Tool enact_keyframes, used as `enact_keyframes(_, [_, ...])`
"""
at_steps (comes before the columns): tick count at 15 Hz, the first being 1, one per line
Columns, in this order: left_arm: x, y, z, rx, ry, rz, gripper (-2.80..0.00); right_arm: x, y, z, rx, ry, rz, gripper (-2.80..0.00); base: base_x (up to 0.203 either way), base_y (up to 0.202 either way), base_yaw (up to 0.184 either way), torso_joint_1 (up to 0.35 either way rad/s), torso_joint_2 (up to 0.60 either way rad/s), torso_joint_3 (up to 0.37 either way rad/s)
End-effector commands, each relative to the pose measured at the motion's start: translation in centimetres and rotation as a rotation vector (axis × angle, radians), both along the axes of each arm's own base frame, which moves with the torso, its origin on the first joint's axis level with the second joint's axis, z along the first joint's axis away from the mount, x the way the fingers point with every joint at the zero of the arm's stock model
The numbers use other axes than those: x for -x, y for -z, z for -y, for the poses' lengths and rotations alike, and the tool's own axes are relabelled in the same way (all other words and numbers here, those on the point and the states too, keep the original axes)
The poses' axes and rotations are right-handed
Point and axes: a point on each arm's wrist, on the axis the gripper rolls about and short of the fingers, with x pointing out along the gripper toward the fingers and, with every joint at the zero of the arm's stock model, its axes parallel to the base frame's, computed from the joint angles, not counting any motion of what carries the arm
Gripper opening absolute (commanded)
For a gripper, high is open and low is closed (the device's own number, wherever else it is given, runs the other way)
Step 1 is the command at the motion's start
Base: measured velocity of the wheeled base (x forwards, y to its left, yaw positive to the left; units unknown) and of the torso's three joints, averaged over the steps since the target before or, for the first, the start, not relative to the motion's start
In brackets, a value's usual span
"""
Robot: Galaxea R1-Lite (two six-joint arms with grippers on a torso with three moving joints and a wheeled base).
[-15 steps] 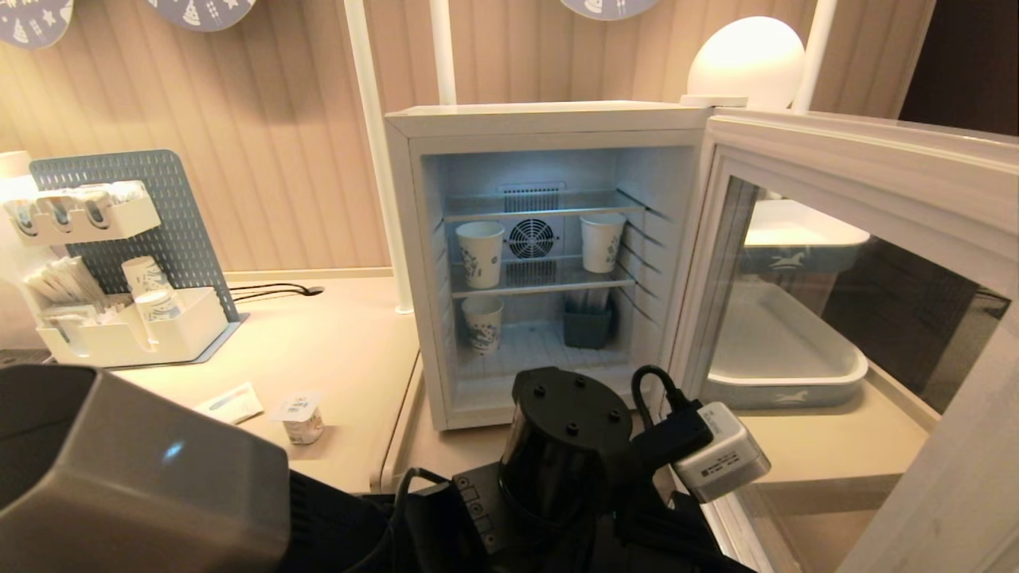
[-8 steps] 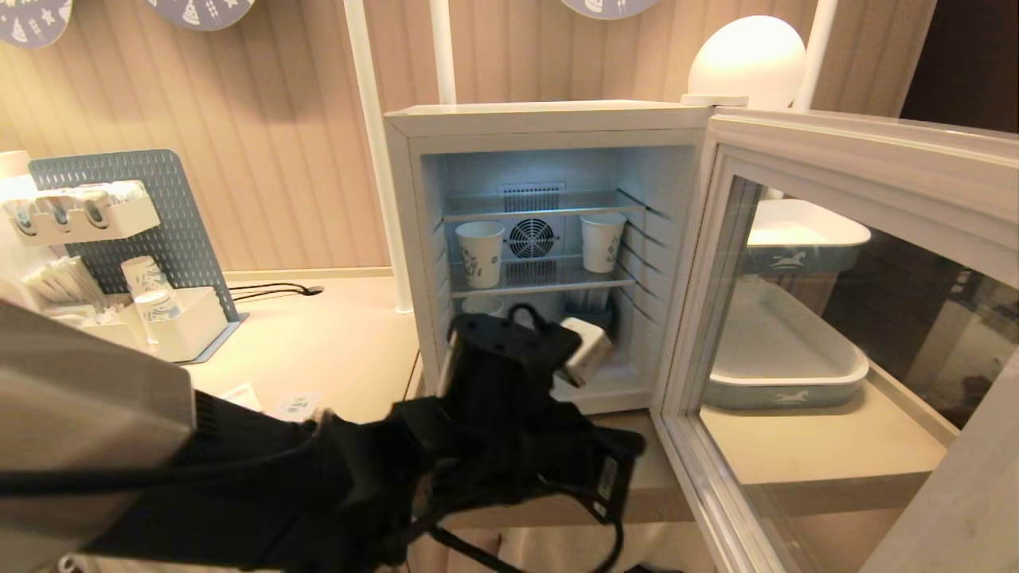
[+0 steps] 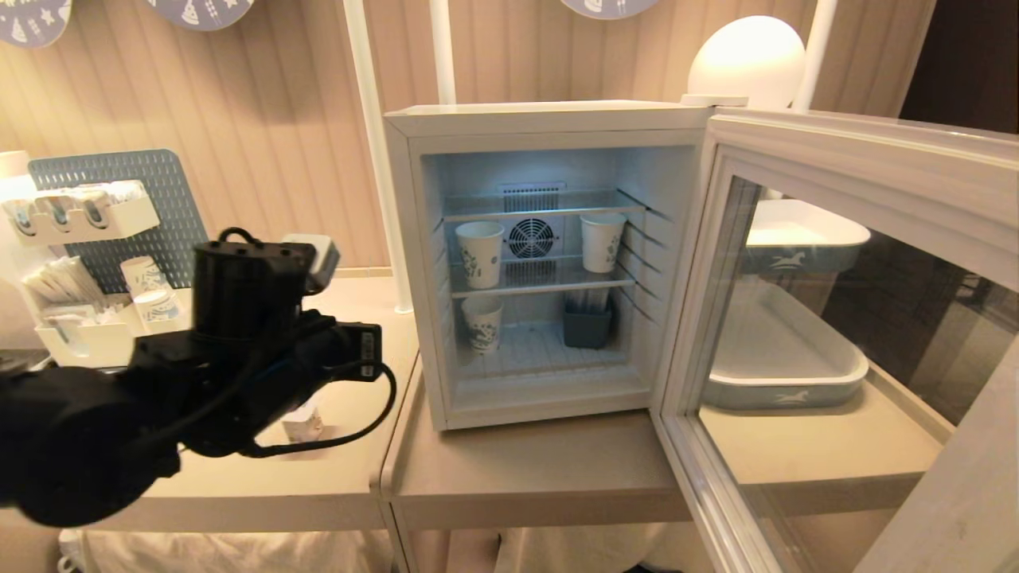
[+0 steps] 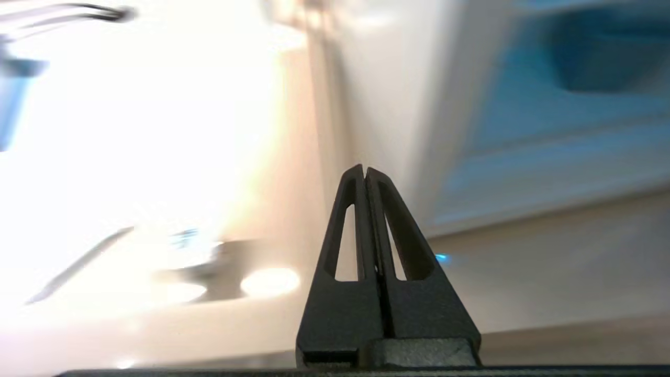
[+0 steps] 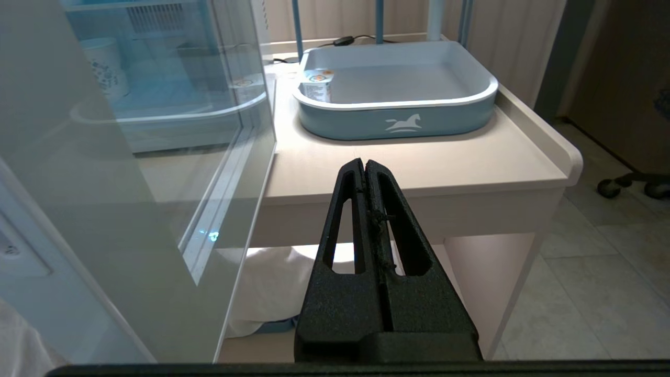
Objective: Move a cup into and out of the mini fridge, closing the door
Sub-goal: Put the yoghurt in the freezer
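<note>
On the left stood a blue pegboard organizer [image 3: 111, 231] on the beige counter [image 3: 350, 334], against a ribbed beige wall [image 3: 263, 135]. The left gripper [image 4: 365, 175], fingers pressed together and empty, hung over the cup [image 3: 302, 422]. The mini fridge [image 3: 549, 119] stood mid-counter, its door [image 3: 860, 183] swung wide rightward. The right gripper [image 5: 365, 167], also closed on nothing, faced a blue tray [image 5: 398, 123].

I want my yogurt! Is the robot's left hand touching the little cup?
Apart. In the left wrist view the shut fingers hold nothing, with the cup off beyond them.
</note>
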Motion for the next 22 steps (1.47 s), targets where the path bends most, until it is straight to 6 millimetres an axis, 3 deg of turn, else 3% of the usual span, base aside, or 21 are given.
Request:
enact_keyframes(1, [4.8, -4.0, -4.0, 0.026, -0.098, 0.141, -2.80, -0.1, 0.3, 0.0, 0.000, 0.000, -0.010, -2.80, 0.000, 0.000, 0.000, 0.000, 0.00, 0.000])
enact_keyframes(4, [13.5, -6.6, -8.2, 0.025, -0.180, 0.239, -2.80, -0.1, 0.3, 0.0, 0.000, 0.000, -0.010, -2.80, 0.000, 0.000, 0.000, 0.000, 0.00, 0.000])
enact_keyframes(6, [19.5, -6.5, -10.4, 0.021, -0.212, 0.258, -2.80, -0.1, 0.3, 0.0, 0.000, 0.000, -0.010, -2.80, 0.000, 0.000, 0.000, 0.000, 0.00, 0.000])
enact_keyframes(10, [29.1, -3.6, -12.7, -0.007, -0.329, 0.237, -2.80, -0.1, 0.3, 0.0, 0.000, 0.000, -0.010, -2.80, 0.000, 0.000, 0.000, 0.000, 0.00, 0.000])
enact_keyframes(13, [34.3, 0.0, -11.8, 0.043, -0.145, 0.308, -2.80, -0.1, 0.3, 0.0, 0.000, 0.000, -0.010, -2.80, 0.000, 0.000, 0.000, 0.000, 0.00, 0.000])
enact_keyframes(15, [35.6, 2.4, -11.3, 0.075, -0.017, 0.345, -2.80, -0.1, 0.3, 0.0, 0.000, 0.000, -0.010, -2.80, 0.000, 0.000, 0.000, 0.000, 0.00, 0.000])
enact_keyframes(17, [33.0, 4.4, -11.1, 0.091, -0.008, 0.344, -2.80, -0.1, 0.3, 0.0, 0.000, 0.000, -0.011, -2.80, 0.000, 0.000, 0.000, 0.000, 0.00, 0.000])
enact_keyframes(20, [28.3, 9.6, -11.1, 0.036, -0.025, 0.357, -2.80, -0.1, 0.3, 0.0, 0.000, 0.000, -0.010, -2.80, 0.000, 0.000, 0.000, 0.000, 0.00, 0.000])
enact_keyframes(22, [27.3, 11.9, -11.1, -0.005, -0.023, 0.324, -2.80, -0.1, 0.3, 0.0, 0.000, 0.000, -0.009, -2.80, 0.000, 0.000, 0.000, 0.000, 0.00, 0.000])
